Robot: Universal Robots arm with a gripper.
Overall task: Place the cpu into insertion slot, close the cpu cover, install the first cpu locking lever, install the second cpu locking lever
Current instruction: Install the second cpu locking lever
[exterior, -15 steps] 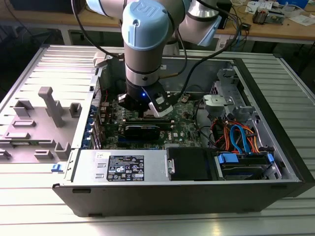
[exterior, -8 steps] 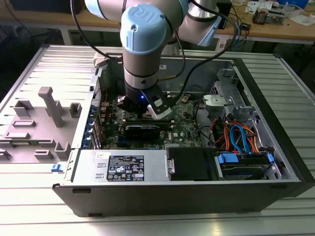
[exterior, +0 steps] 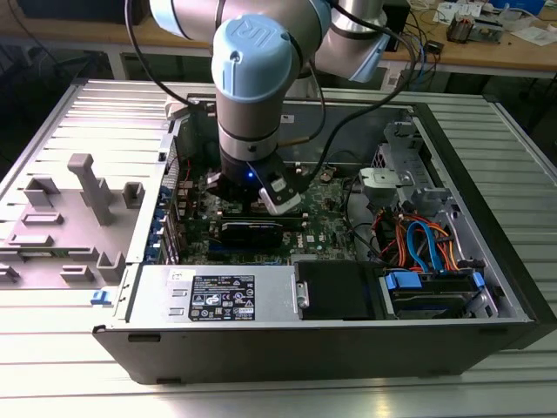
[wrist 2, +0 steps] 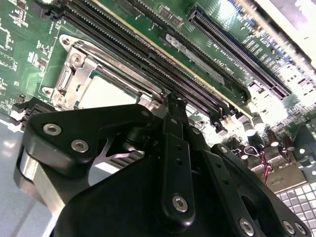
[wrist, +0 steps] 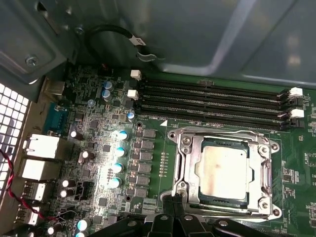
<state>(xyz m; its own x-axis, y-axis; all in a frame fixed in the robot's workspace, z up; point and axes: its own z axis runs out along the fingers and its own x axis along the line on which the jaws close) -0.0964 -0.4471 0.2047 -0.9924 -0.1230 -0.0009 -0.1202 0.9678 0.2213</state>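
One chip (wrist: 224, 170), silver-grey and square, sits in one socket (wrist: 183, 148) under a shiny metal cover (wrist: 265, 170), just beyond the claw (wrist: 174, 201). Four long black memory slots (wrist: 207, 98) lie farther out. The second wrist view adds the claw's fingers pressed together on nothing; the exterior view shows the computer case (exterior: 261, 344).

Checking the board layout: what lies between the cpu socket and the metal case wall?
In the first wrist view, long black memory slots run between the cpu, seated under its cover, and the case wall.
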